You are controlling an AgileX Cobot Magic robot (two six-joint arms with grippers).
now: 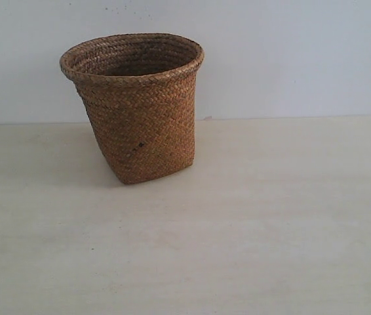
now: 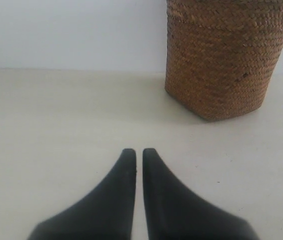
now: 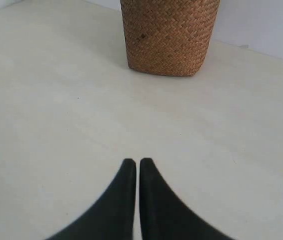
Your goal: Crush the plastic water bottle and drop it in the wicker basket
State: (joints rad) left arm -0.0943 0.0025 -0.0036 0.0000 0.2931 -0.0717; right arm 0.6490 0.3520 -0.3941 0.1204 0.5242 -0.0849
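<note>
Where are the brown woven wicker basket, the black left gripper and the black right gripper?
Brown woven wicker basket [image 1: 139, 125], exterior view: middle of its front wall.
Black left gripper [image 2: 138, 151], left wrist view: midway between its fingertips.
Black right gripper [image 3: 137, 161], right wrist view: midway between its fingertips.

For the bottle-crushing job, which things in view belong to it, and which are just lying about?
Job: wicker basket, upright; left hand, shut, empty; right hand, shut, empty. The bottle shows in no view.
Just there: table; wall.
</note>
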